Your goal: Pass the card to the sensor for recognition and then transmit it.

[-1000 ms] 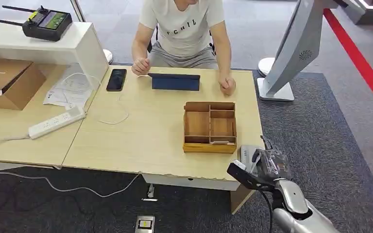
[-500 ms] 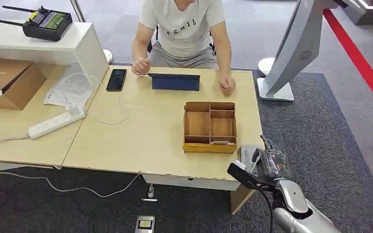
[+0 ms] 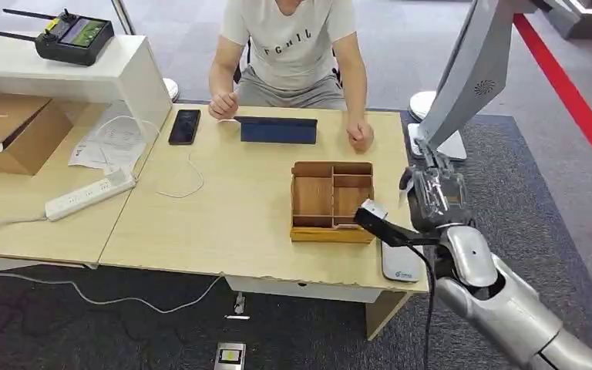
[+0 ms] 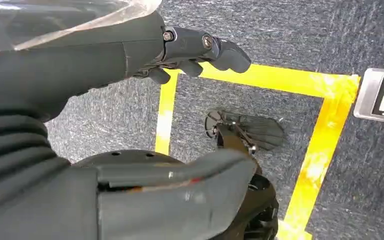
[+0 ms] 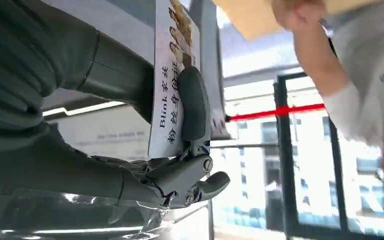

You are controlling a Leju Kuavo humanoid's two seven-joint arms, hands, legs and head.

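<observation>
- Left hand [image 4: 190, 47] of mine hangs over grey carpet crossed by yellow tape [image 4: 325, 145]; its fingers curl loosely and hold nothing.
- Wooden organizer [image 3: 333, 202] sits on the light table [image 3: 223, 223], with a person [image 3: 289, 46] seated at the far edge behind a dark tablet [image 3: 277, 129].
- Near the table's right front corner lies the grey sensor [image 3: 398, 262].
- Above and beyond that sensor I raise my right hand [image 3: 432, 196], fingers clamped on the card [image 5: 172, 75], a printed white one pinned flat by a dark finger.
</observation>
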